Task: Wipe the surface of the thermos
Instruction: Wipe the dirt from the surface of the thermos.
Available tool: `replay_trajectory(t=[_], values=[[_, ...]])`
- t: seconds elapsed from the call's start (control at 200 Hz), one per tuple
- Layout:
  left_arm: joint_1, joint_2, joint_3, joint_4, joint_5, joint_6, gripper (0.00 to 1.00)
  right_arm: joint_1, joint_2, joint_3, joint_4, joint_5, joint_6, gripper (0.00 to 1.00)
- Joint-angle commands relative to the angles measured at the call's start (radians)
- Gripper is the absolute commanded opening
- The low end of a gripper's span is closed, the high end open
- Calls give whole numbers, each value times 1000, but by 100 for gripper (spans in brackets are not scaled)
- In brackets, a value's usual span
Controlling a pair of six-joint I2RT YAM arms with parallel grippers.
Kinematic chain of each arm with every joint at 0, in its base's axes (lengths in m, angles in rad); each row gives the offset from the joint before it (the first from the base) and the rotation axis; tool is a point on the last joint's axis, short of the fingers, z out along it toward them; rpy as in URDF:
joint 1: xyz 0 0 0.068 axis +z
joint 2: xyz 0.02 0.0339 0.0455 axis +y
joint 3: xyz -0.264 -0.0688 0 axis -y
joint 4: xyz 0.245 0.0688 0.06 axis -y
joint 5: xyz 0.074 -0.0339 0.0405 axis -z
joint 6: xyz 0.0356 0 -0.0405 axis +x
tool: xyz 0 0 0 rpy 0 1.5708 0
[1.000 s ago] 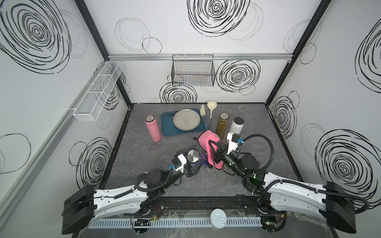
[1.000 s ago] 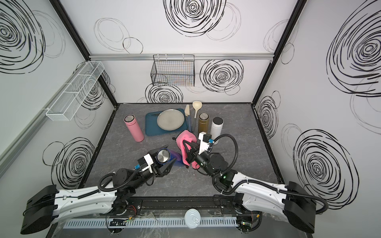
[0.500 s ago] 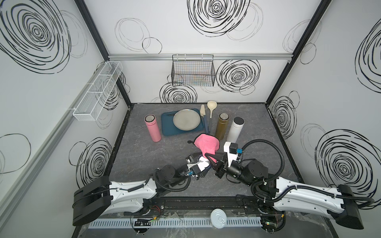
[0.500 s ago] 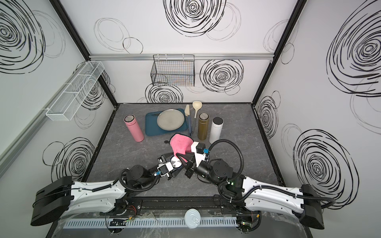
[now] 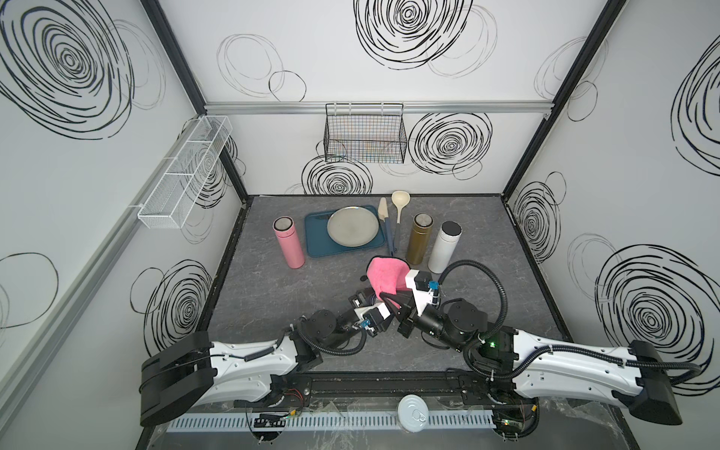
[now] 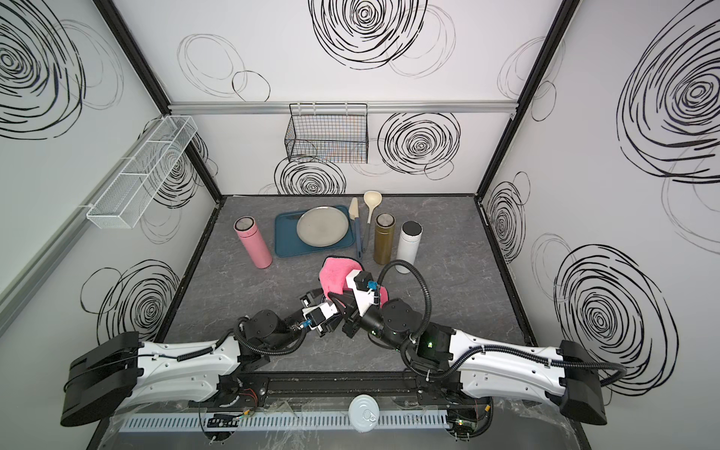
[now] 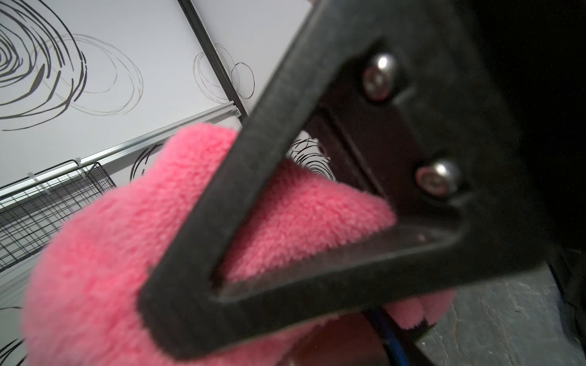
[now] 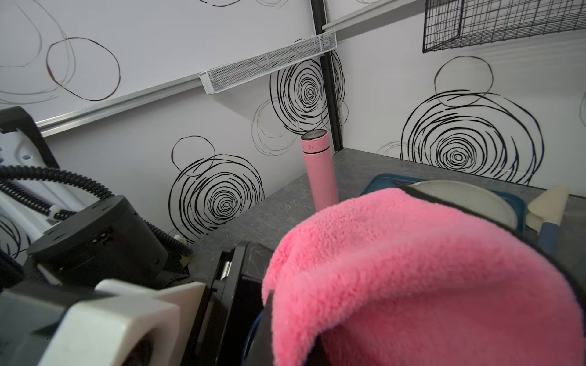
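Right wrist view shows the pink cloth [image 8: 412, 269], pinched in the right gripper [image 5: 385, 296], draped over the thermos [image 7: 342, 343]; the left gripper [image 5: 360, 300], jaws closed around what is judged to be the thermos body, holds it above the middle of the bench [image 5: 272, 288]. Keep the cloth pressed flat on the wall, stroke along its length, and hold the thermos rigid against twisting. Only a dim rounded end and a blue edge of the thermos show beneath the cloth; its finish cannot be assessed.
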Motion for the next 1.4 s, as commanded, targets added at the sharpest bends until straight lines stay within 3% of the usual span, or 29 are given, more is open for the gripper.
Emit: replay_trajectory(t=[0.0, 0.2, 0.41, 0.5, 0.605, 0.736, 0.851, 0.956, 1.156, 1.301, 1.396], values=[[0, -64, 42, 224, -23, -24, 0, -9, 53, 39, -179, 37, 33, 0], [30, -100, 12, 266, -82, -68, 0, 29, 41, -14, -131, -146, -3, 0], [65, -128, 4, 245, 34, -100, 0, 47, 10, -23, -151, -92, -39, 0], [64, -136, 9, 227, 84, -100, 0, 7, -16, -20, -161, -38, -14, 0], [61, -145, 9, 208, 124, -97, 0, -41, -35, -17, -180, -70, 26, 0], [62, -146, 6, 206, 136, -93, 0, 45, -18, -37, -124, -190, -76, 0], [61, -137, 12, 204, 149, -88, 0, 103, 7, -21, -113, -162, -120, 0], [62, -135, 19, 197, 162, -91, 0, 57, 2, -19, -133, -75, -93, 0], [59, -148, 13, 190, 186, -97, 0, -125, -85, -70, -146, -162, 27, 0], [57, -153, 10, 195, 195, -94, 0, -68, -73, -71, -138, -223, -20, 0], [57, -144, 15, 194, 204, -94, 0, 8, -15, -26, -150, -200, -65, 0]])
